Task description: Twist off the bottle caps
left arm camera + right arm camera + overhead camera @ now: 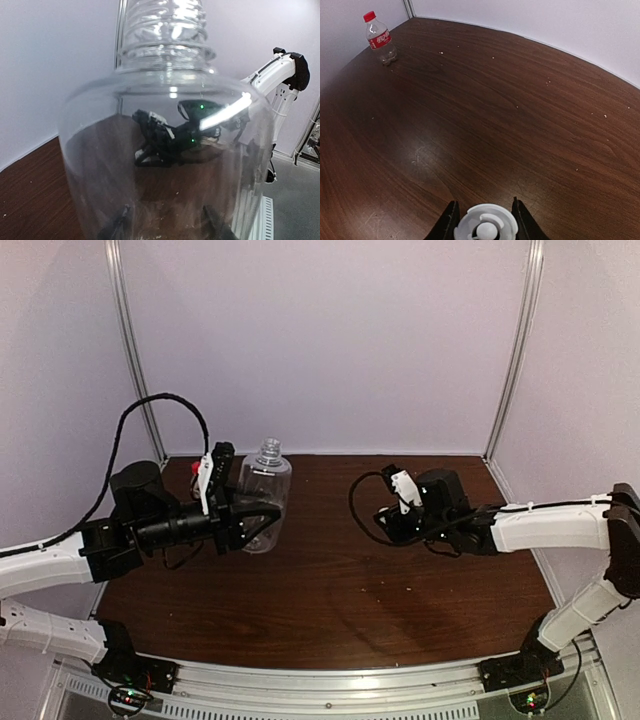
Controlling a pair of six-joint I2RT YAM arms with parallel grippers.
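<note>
White cap [486,226]: clamped in right gripper [484,214] jaws; lower onto counter [520,115] before releasing
Tall bottle [165,150]: left gripper [268,522] jaws closed around it; hold upright

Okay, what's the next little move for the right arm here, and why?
Probably lower the right gripper and release the white cap onto the table: it is already off the large bottle, whose threaded neck is bare, while the small bottle still wears its red cap.
</note>
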